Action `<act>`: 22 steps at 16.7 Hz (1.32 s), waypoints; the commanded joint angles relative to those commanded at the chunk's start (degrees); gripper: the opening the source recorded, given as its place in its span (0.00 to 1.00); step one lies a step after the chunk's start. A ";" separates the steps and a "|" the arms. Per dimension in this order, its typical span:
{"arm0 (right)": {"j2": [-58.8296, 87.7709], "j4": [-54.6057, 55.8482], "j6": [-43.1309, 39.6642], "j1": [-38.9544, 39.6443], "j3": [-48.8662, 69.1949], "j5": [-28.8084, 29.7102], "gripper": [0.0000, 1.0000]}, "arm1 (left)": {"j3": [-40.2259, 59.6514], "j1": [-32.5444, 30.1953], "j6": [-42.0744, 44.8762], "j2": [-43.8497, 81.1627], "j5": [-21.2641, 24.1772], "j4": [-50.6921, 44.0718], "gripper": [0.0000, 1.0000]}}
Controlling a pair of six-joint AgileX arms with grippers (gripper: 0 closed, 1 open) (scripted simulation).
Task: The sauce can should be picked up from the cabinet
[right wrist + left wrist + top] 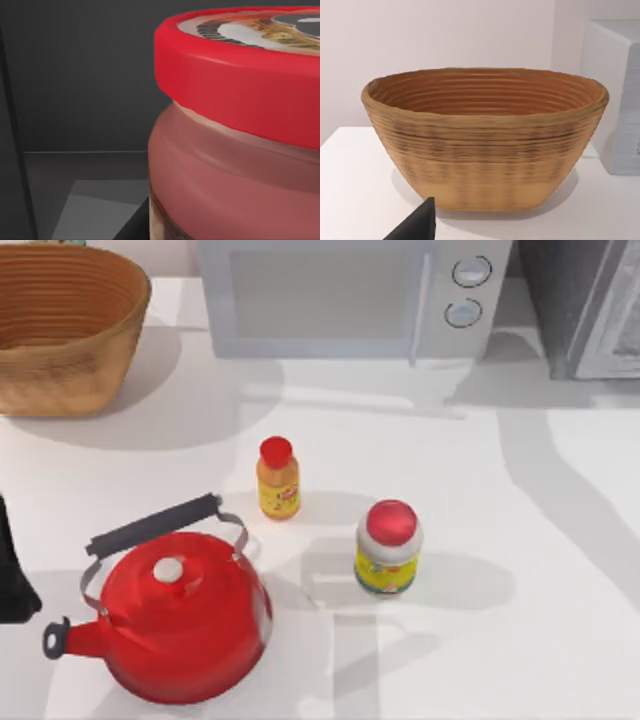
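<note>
1. Your white surface [480,490] carries a red kettle [185,625], slim orange bottle [278,478] and yellow-labelled jar [389,548]; basket [65,325] and microwave [350,295] stand behind.
2. The sauce can [235,135] sits inside the dark cabinet [85,75], close before your right wrist camera.
3. You cannot tell either hand's state.

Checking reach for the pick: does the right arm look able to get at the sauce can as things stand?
Probably yes. The right wrist view shows the sauce can very near, inside the dark cabinet, with nothing between camera and can. Whether the tool is open cannot be told.

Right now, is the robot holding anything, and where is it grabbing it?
It cannot be told. The red-rimmed sauce can with its reddish body sits very close to the right wrist camera inside the dark grey cabinet, but no grip shows.
</note>
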 joint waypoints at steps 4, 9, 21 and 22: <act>-0.06 0.08 0.09 -0.18 0.05 -0.03 0.00 | 0.00 0.00 0.00 0.00 0.00 0.00 1.00; -4.24 2.58 0.08 -1.94 -4.97 -2.04 0.00 | 0.00 0.00 0.00 0.00 0.00 0.00 1.00; -42.12 24.17 -0.82 -19.74 -69.72 -20.44 0.00 | 0.00 0.00 0.00 0.00 0.00 0.00 1.00; -46.08 26.44 -0.91 -21.61 -76.75 -22.36 0.00 | 0.00 0.00 0.00 0.00 0.00 0.00 1.00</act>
